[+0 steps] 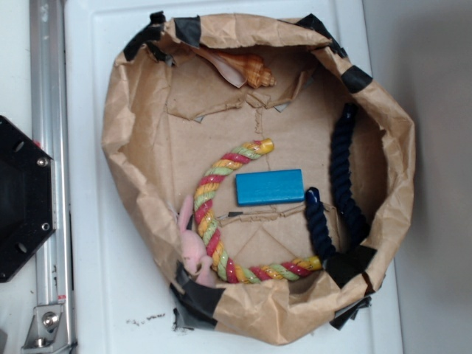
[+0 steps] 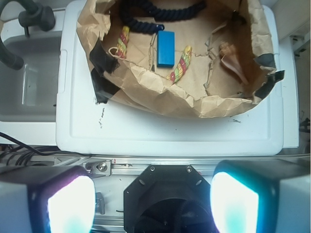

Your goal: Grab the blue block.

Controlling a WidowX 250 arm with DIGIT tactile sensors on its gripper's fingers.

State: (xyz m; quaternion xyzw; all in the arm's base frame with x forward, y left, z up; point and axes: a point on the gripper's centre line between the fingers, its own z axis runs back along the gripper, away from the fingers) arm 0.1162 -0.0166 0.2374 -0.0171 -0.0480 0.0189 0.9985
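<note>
The blue block [image 1: 270,187] lies flat on the cardboard floor of a brown paper basket [image 1: 133,133], near the middle, with bare floor along its upper long side. We see a striped rope [image 1: 209,193] of red, yellow and green curving around its left end and below it, one end almost at the block's upper left corner. A dark navy rope [image 1: 346,177] runs down the right side of the basket, its lower end just beside the block's right end. A pink plush toy [image 1: 191,249] leans against the basket's lower left wall, touching the striped rope. A tan seashell [image 1: 251,68] rests near the top wall, well apart from the block. Black tape [image 1: 188,29] patches the crumpled rim in several places.

The basket stands on a white tabletop [image 1: 96,243], filling most of its width; a bare strip stays open along the left edge, beside a metal rail [image 1: 49,147].

The wrist view shows what the exterior view does not: our gripper [image 2: 153,201], its two fingers [image 2: 70,201] spread wide apart with nothing between them, hangs outside the basket over the rail side, well apart from the block. There the basket's near wall hides the middle of the striped rope, and a grey sink [image 2: 29,82] appears off the tabletop's edge.
</note>
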